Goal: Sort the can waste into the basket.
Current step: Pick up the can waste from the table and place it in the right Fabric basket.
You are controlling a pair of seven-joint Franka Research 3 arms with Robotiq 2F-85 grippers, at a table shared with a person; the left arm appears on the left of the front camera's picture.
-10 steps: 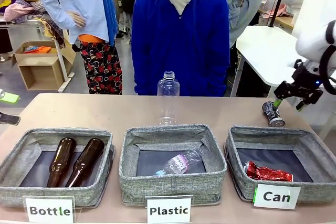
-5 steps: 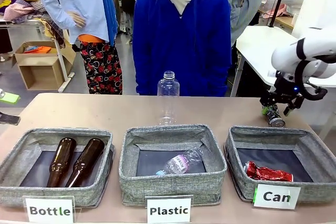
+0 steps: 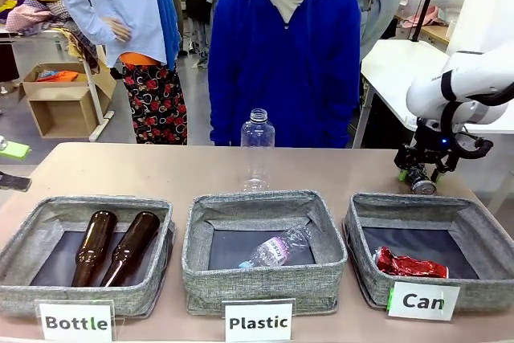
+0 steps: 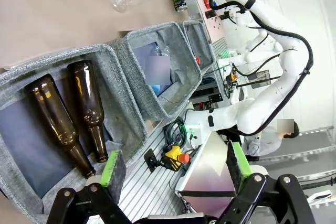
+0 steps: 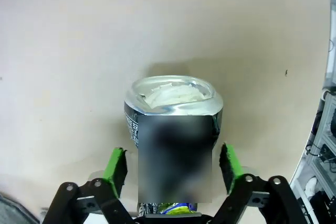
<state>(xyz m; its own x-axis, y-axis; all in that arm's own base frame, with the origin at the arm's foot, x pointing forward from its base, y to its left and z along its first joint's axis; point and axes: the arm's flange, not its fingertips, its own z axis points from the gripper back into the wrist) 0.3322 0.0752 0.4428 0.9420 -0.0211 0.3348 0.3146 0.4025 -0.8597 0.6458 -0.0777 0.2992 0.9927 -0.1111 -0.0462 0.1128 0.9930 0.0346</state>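
Observation:
A dented black and silver can lies on the table just behind the grey "Can" basket. My right gripper is lowered over that can. In the right wrist view its green pads stand on either side of the can with slim gaps, closing. A crushed red can lies inside the basket. My left gripper is open and holds nothing, hovering past the end of the row of baskets.
A clear plastic bottle stands at the table's middle, behind the "Plastic" basket, which holds another one. The "Bottle" basket at the left holds two brown bottles. A person in a blue hoodie stands at the far side.
My right arm has swung left and down from beside the black and silver can until its fingers straddle it. The can and the left arm have not moved.

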